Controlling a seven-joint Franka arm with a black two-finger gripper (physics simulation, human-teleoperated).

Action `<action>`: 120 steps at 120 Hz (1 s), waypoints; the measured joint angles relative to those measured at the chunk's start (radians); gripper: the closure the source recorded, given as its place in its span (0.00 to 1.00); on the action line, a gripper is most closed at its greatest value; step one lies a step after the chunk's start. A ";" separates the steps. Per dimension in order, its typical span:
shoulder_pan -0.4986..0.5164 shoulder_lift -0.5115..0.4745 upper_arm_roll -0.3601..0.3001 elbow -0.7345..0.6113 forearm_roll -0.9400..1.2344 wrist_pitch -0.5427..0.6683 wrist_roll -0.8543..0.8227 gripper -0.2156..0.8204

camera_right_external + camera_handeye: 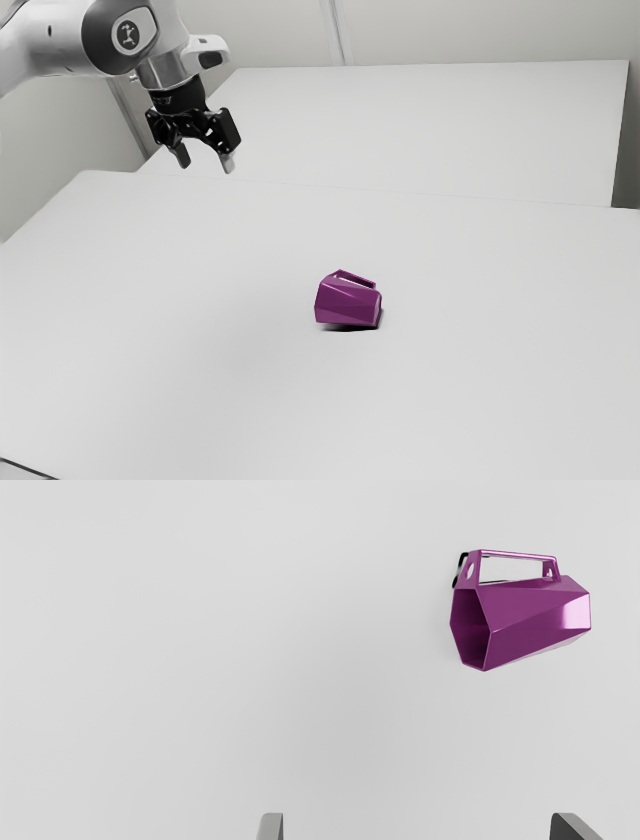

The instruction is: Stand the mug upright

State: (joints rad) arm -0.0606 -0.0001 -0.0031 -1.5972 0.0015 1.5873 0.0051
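Observation:
High above the table, toward the exterior view's upper left, my gripper [205, 163] hangs with its fingers spread and nothing between them. A purple faceted mug [347, 302] lies on its side on the table, well apart from the gripper and lower down. In the wrist view the mug [525, 622] shows its open mouth, its dark inside and a long angular handle along one side. Both fingertips of the gripper [416, 825] stand wide apart there, clear of the mug.
A plain white table [180, 370] carries the mug. Behind it, in the exterior view, stands a large white panel [430, 130], with pale walls around.

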 joint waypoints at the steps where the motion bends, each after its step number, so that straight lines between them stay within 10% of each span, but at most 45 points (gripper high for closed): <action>1: 0.000 0.000 0.000 0.000 0.000 0.000 0.000 0.23; 120: -0.012 0.038 0.006 -0.304 -0.292 0.353 0.062 0.23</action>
State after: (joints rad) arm -0.0722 0.0377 0.0031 -1.9009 -0.2905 1.9404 0.0668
